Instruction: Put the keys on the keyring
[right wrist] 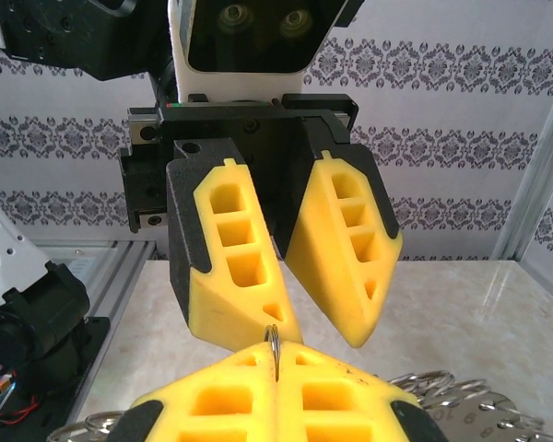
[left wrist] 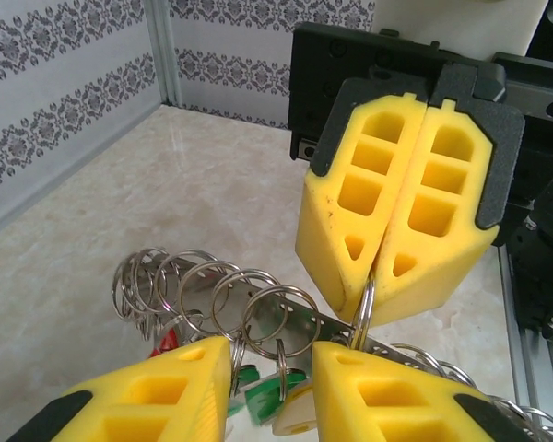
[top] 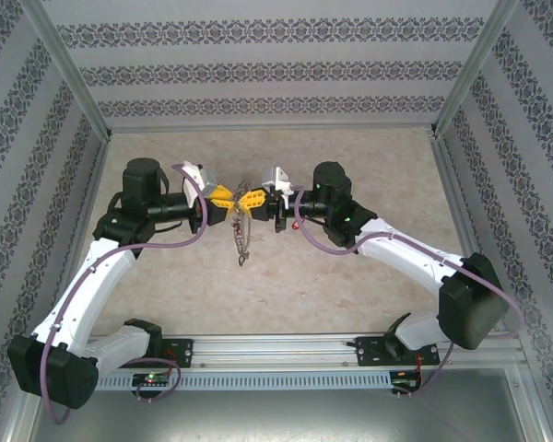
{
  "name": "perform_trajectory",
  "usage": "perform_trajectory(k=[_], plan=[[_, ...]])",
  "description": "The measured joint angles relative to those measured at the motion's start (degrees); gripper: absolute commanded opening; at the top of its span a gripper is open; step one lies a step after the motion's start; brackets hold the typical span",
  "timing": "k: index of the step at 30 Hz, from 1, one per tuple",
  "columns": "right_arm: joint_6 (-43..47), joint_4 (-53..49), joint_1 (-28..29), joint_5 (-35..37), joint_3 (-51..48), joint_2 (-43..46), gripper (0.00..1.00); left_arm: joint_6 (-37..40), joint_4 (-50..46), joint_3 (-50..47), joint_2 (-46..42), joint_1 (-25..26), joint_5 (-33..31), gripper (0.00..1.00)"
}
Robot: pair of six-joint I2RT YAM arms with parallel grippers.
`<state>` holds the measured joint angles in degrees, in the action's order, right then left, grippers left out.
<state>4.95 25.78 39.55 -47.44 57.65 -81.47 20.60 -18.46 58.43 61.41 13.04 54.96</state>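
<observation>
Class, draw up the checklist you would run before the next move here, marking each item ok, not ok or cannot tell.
1. Right gripper shut on a small ring: ok.
2. Left gripper jaws apart, facing it: ok.
3. Keyring hangs below the two grippers: ok.
4. That small ring pried open for threading: cannot tell.
5. A key hangs from that small ring: cannot tell.

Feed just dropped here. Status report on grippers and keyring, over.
Right gripper shut on the keyring, pinching one ring. Left gripper open, jaws straddling the tagged keys. Keyring hangs between them; nothing in the way.
</observation>
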Motion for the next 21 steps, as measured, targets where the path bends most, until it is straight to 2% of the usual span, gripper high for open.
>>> perform_trajectory(k=[12,21], plan=[[0.3,-1.4,0.1,-0.3,0.0,0.0,0.0,3.0,-3.3,0.6,0.2,0.0,1.2,0.32],[1.5,-2.2,0.1,-1.2,0.0,0.0,0.0,7.0,-7.6,2.3,1.7,0.0,4.7,0.34]])
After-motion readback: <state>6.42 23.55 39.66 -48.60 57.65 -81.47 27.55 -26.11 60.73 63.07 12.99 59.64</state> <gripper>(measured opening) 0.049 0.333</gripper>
